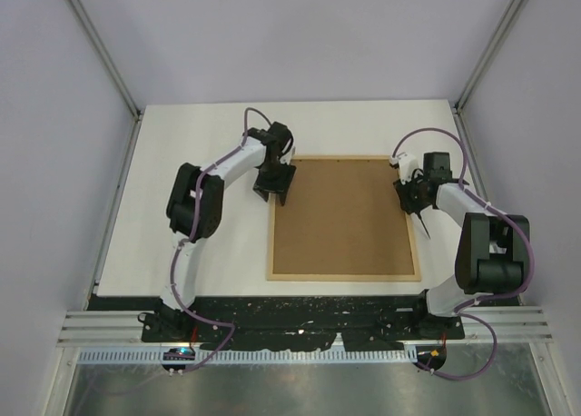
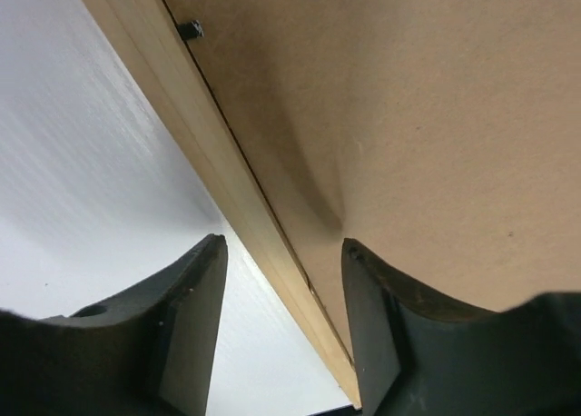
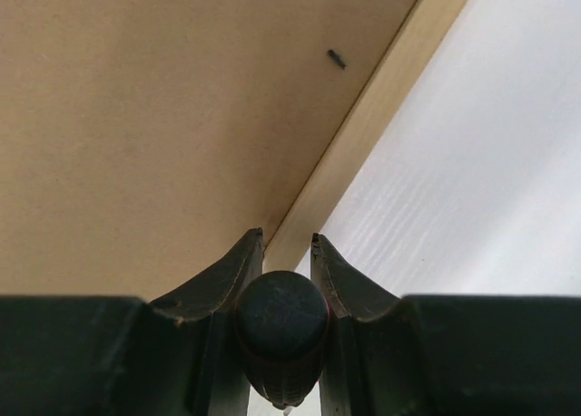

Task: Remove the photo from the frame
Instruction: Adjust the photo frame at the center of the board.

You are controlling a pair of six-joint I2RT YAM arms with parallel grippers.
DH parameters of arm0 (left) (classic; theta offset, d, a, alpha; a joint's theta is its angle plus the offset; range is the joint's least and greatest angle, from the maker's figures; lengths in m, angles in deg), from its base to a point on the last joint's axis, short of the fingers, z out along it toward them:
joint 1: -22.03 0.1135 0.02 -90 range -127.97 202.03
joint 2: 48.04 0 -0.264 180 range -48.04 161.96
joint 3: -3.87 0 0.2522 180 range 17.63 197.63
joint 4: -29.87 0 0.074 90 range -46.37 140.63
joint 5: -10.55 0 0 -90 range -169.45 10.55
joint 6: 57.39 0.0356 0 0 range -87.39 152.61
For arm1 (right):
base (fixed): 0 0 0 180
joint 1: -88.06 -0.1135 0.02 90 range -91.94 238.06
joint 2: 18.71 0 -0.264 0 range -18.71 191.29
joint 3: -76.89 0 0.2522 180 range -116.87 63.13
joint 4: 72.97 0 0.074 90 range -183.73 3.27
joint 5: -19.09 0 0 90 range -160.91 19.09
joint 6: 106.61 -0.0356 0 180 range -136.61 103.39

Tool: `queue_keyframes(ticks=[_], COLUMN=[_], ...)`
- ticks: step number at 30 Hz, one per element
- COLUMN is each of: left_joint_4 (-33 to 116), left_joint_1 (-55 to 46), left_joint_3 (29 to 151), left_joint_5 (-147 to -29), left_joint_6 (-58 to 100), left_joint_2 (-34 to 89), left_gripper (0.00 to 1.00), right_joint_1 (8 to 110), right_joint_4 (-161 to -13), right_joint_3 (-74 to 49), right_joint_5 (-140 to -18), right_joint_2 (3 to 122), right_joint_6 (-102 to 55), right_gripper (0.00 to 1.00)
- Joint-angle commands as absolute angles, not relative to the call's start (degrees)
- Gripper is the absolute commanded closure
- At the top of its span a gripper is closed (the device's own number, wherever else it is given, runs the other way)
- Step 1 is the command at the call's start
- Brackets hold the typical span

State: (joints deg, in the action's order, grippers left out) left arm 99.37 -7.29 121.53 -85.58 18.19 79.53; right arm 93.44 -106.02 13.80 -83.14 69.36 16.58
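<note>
The frame [image 1: 345,276] lies face down on the white table, its brown fibreboard back [image 1: 343,216] facing up. The photo is hidden. My left gripper [image 1: 275,191] is open and straddles the frame's left wooden strip [image 2: 209,153] near the far corner, one finger over the table and one over the back board [image 2: 408,116]. My right gripper [image 1: 419,207] sits at the frame's right strip [image 3: 381,116] and is shut on the dark, red-trimmed screwdriver handle [image 3: 282,321]. The screwdriver's tip [image 1: 425,225] points toward the near side.
A small dark retaining tab [image 2: 190,29] sits at the back board's left edge, and another tab [image 3: 337,59] at its right edge. White table [image 1: 227,252] surrounds the frame. Grey walls and metal posts enclose the sides and back.
</note>
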Motion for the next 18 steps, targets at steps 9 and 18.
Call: queue_keyframes(ticks=[9,18], left_joint_4=[103.7,103.8], left_joint_1=[-3.1,-4.2], left_joint_3=[144.1,146.5], left_joint_5=[-80.4,-80.3], left_joint_6=[19.0,18.7], left_joint_2=[90.1,92.0], left_gripper=[0.37,0.40], right_joint_1=[93.1,92.7], right_joint_4=[-106.2,-107.4], right_joint_3=[15.2,15.1], right_joint_5=[-86.4,-86.2], right_joint_2=[67.2,66.4], right_joint_6=[18.1,18.1], right_gripper=[0.92,0.92])
